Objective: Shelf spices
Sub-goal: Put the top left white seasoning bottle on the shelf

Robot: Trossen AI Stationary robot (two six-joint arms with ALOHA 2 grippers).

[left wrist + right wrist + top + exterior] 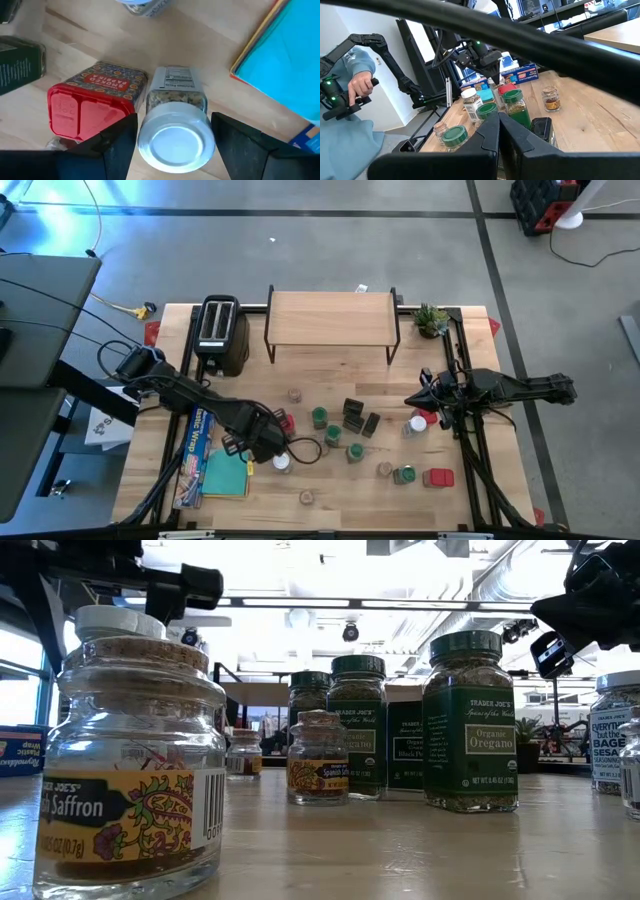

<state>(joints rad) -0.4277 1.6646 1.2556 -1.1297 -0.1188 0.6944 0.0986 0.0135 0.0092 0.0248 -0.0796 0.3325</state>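
Left claw [175, 145] down at the table [330, 495] front-left, fingers wide, straddling a white-lidded jar [175, 130] but not touching it. Red tin [92, 100] lies just beside that jar, teal cloth [287, 65] on the other side. Mid-table: green-lidded jars [320, 418] and black boxes [353, 412] clustered, a saffron jar [135, 770] nearest the low camera. Right claw [498, 131] hovers over the right cluster, fingers nearly together, holding nothing. Shelf [331, 318] at the back edge, top bare, toaster [221, 333] beside it.
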